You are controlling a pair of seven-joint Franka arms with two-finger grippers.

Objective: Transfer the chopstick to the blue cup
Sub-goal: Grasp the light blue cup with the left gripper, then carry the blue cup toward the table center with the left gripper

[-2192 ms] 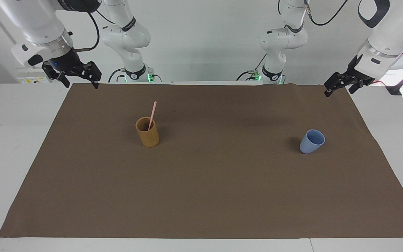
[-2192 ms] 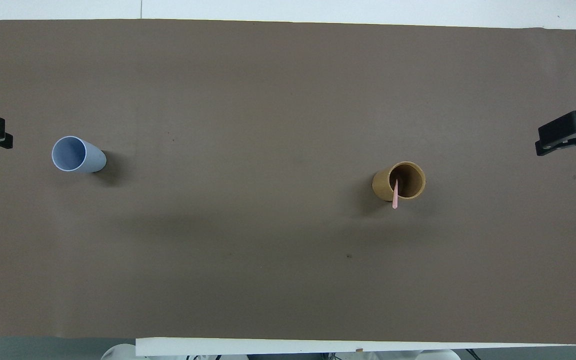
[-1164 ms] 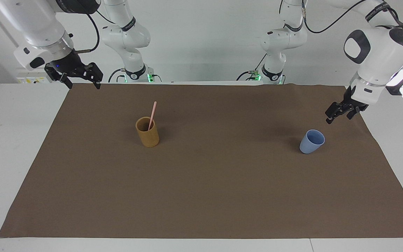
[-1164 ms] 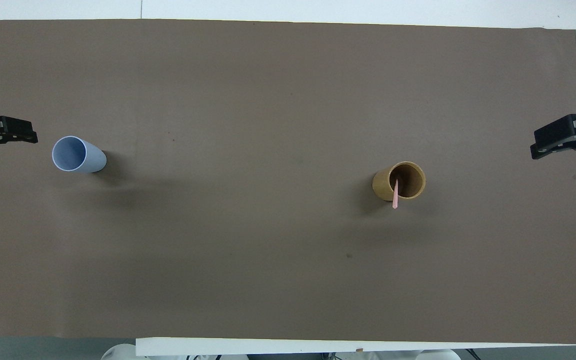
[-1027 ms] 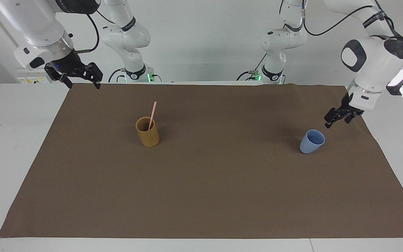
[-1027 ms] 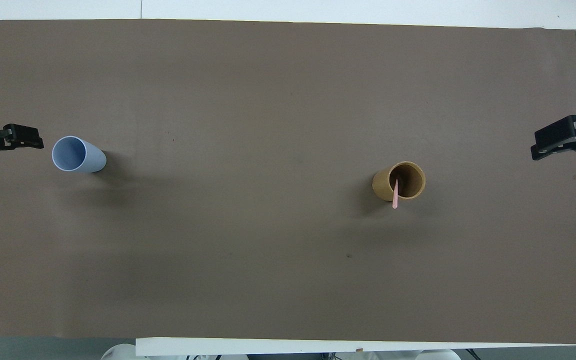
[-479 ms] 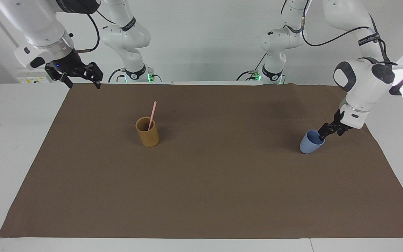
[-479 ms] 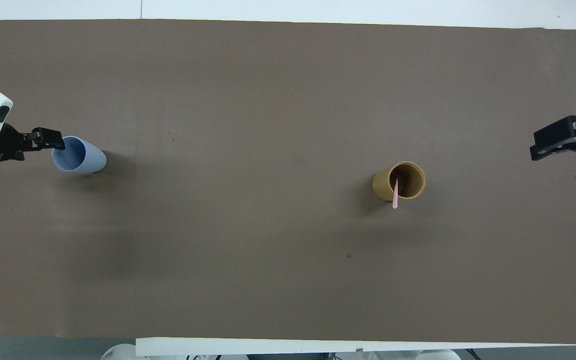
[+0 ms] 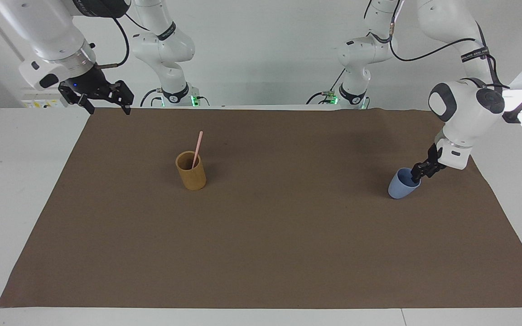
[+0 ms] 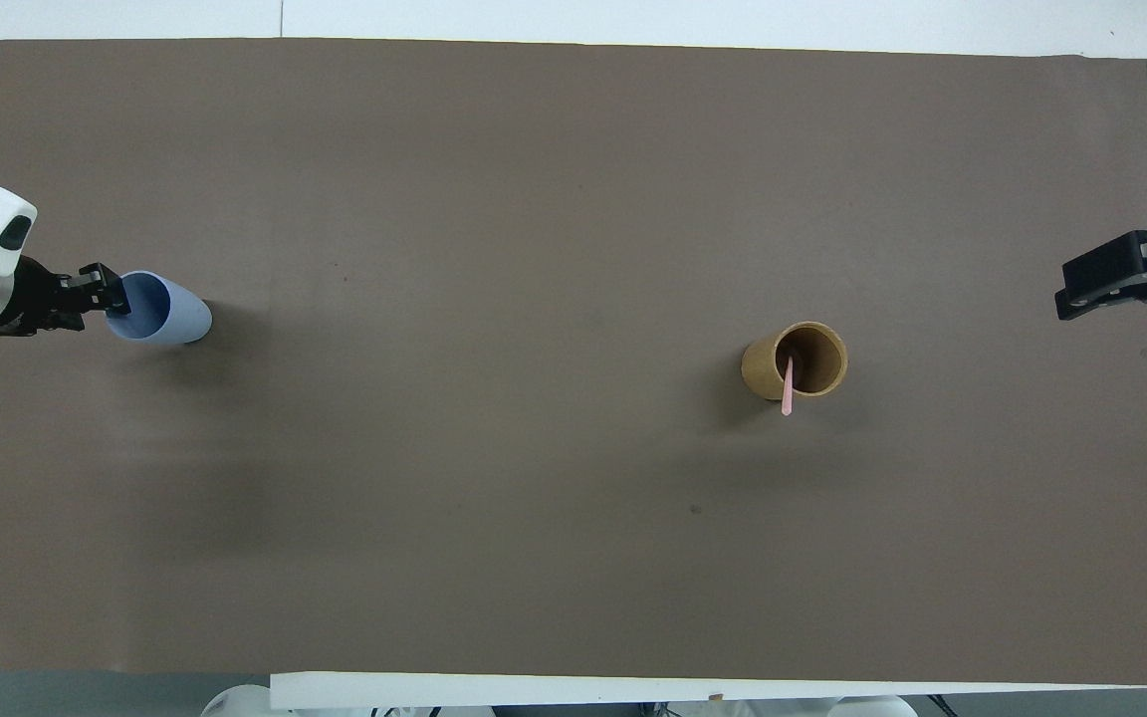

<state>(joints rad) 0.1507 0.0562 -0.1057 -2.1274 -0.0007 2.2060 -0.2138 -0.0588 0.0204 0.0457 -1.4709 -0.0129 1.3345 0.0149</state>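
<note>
The pale pink chopstick [image 9: 197, 149] stands tilted in the tan-brown cylindrical cup [image 9: 191, 174] toward the right arm's end of the mat; it also shows in the overhead view [image 10: 787, 388]. The light blue cup [image 9: 401, 185] stands upright toward the left arm's end, also seen from overhead [image 10: 163, 311]. My left gripper [image 9: 415, 176] has come down to the blue cup's rim on the side toward the left arm's end of the table [image 10: 114, 297]. My right gripper [image 9: 106, 107] is open and empty, and waits in the air over the mat's edge at the right arm's end [image 10: 1071, 291].
A brown mat [image 9: 288, 253] covers most of the white table [image 9: 12, 181]. The tan-brown cup [image 10: 798, 360] stands about mid-depth on the mat. No other objects lie on the mat.
My left arm has swung in from the table's end and lowered its gripper to the blue cup's rim. The cups, the chopstick and the right gripper have stayed put.
</note>
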